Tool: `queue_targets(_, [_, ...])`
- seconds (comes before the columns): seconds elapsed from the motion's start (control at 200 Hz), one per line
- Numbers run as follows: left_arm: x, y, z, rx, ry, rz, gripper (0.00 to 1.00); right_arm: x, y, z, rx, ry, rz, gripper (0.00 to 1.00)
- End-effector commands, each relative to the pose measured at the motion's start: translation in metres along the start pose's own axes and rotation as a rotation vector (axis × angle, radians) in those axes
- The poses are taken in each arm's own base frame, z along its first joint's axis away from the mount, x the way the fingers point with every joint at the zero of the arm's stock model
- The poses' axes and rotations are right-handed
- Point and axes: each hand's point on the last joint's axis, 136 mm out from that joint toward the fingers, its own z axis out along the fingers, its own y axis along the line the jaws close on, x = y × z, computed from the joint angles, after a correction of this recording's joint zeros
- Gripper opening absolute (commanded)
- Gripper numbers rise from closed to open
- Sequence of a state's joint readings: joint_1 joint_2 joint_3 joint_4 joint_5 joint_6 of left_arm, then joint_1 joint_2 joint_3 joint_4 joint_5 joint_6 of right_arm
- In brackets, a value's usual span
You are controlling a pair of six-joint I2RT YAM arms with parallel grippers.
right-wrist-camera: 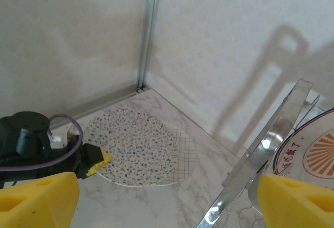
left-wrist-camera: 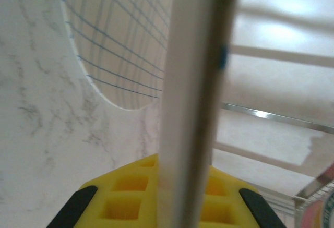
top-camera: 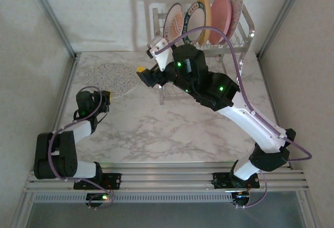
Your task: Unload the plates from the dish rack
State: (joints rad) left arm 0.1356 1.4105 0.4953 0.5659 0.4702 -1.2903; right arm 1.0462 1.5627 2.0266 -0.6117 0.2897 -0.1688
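— Where is there open room?
— The near half of the table (top-camera: 156, 134), between the two arm bases, is bare marble.
— And what stands in the way?
— The right arm (top-camera: 245, 116) slants across the middle, up to the rack (top-camera: 245, 35) at the back wall. Far left, a speckled plate (top-camera: 115, 76) is held above a checked plate (right-wrist-camera: 183, 155) by the left gripper (top-camera: 104, 96) at its near edge.
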Motion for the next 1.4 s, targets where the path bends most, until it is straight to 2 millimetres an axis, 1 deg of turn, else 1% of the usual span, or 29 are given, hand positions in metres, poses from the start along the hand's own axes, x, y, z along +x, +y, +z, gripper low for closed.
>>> queue_targets(0.0, [-0.014,-0.032,0.008,0.097,-0.039,0.086,0.00,-0.010,-0.003,-0.012,0.010,-0.038,0.019,0.89])
queue_targets(0.105, [-0.017,-0.026,0.019,0.072,-0.032,0.100,0.00,-0.009,0.000,-0.010,-0.003,-0.032,0.020,0.89])
queue_targets(0.44, [-0.021,-0.014,0.045,0.043,-0.006,0.109,0.00,-0.002,0.006,-0.003,-0.026,-0.007,0.028,0.90])
queue_targets(0.571, [-0.023,-0.015,0.054,0.043,0.004,0.109,0.00,-0.002,0.007,-0.001,-0.030,-0.002,0.027,0.90])
queue_targets(0.686, [-0.024,-0.017,0.061,0.043,0.014,0.112,0.00,-0.001,0.009,0.000,-0.039,0.002,0.027,0.90])
queue_targets(1.026, [-0.020,-0.013,0.079,0.033,0.052,0.106,0.00,0.000,0.010,0.001,-0.043,0.007,0.030,0.90])
queue_targets(1.391, [-0.020,-0.009,0.094,0.015,0.075,0.100,0.00,0.002,0.010,-0.001,-0.048,0.015,0.039,0.90])
